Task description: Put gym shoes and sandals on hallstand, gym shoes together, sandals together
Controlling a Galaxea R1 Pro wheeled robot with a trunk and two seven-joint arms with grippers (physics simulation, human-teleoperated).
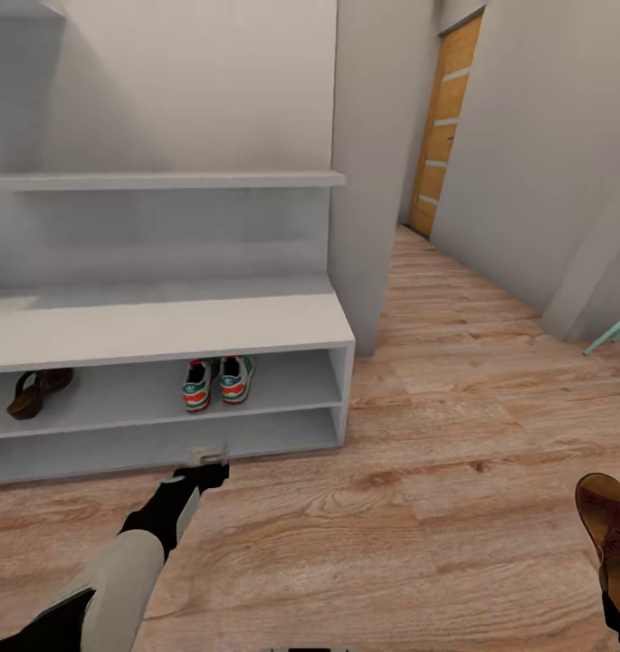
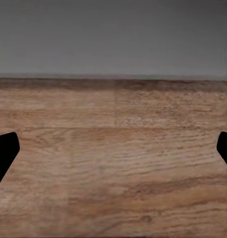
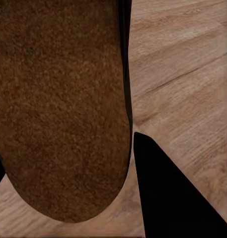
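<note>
Three of the four shoes already sit on the hallstand (image 1: 165, 330): the two gym shoes (image 1: 218, 380) stand side by side on its upper low shelf, and one sandal (image 1: 38, 389) lies on the same shelf, well apart from them toward the far left end. The second sandal (image 1: 608, 521) is the step in hand. It hangs at the right gripper (image 3: 68, 163), raised off the corridor floor (image 1: 418, 507); in the right wrist view its brown footbed lies directly between the dark fingers (image 3: 168, 193), one of which presses against its edge, so I judge the gripper clamped on it.

The left gripper (image 1: 204, 464) hovers low, just in front of the rack's bottom shelf and below the gym shoes. In its wrist view the two fingertips (image 2: 4, 153) stand wide apart with bare plank between them, so it is released and carries nothing.

Next, as I judge it, the held sandal must travel a long way across from the right arm to the shelf end where its partner rests, well beyond the left gripper. That likely calls for turning or rolling the base leftward, then lowering the right arm under the bench top and setting the sandal down just beside the first one, without nudging the gym shoes on the way past.
</note>
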